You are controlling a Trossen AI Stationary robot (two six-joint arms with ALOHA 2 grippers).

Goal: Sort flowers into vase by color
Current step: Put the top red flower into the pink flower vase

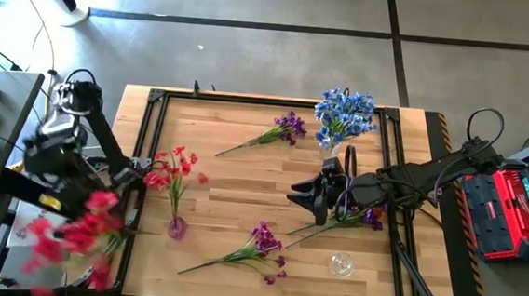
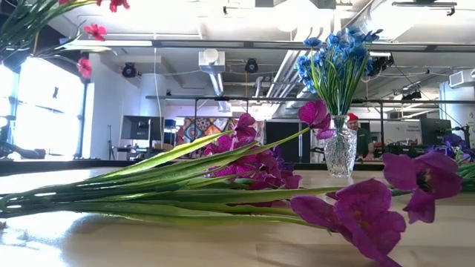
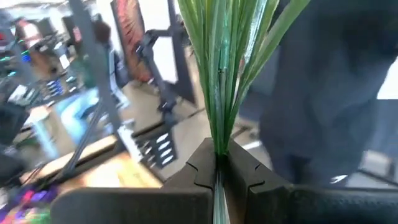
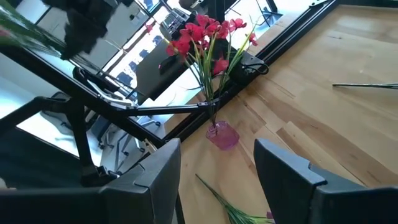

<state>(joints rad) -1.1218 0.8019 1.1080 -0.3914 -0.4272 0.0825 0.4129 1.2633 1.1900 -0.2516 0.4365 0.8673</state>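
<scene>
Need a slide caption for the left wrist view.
Left gripper shut on a bundle of green flower stems, leaves fanning upward.

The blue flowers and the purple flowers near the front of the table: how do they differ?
The blue flowers stand upright in a clear glass vase; the purple flowers lie flat on the wooden table, in no vase. The blue blossoms are small and tightly clustered; the purple ones are larger and looser. Both have long green stems.
</scene>
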